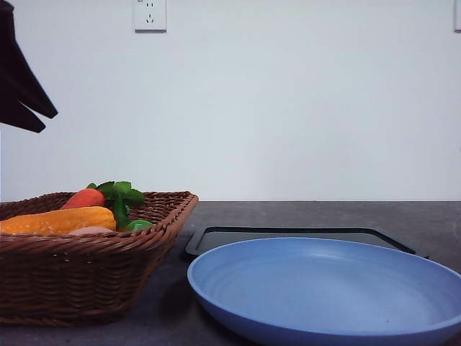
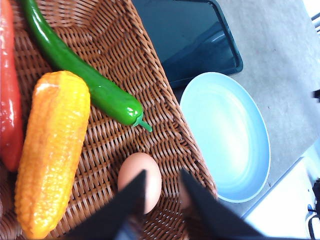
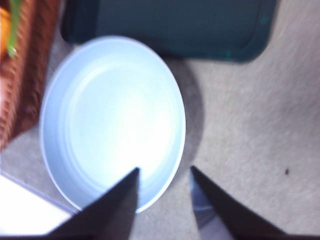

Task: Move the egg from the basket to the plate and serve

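A brown woven basket (image 1: 86, 270) sits at the left side of the dark table (image 1: 432, 220). Inside it lie a yellow corn cob (image 1: 57, 220), an orange-red carrot (image 1: 84, 198) with green leaves (image 1: 119, 191), and something small and green (image 1: 138, 225). A bit of pale pink (image 1: 90, 231) peeks over the rim under the corn; what it is cannot be told. A big light-blue plate (image 1: 324, 288) rests at the front right, just beside the basket. A flat black tray (image 1: 288, 234) lies behind the plate. A dark shape (image 1: 21, 79) hangs at the top left. A white socket (image 1: 150, 14) is on the wall.
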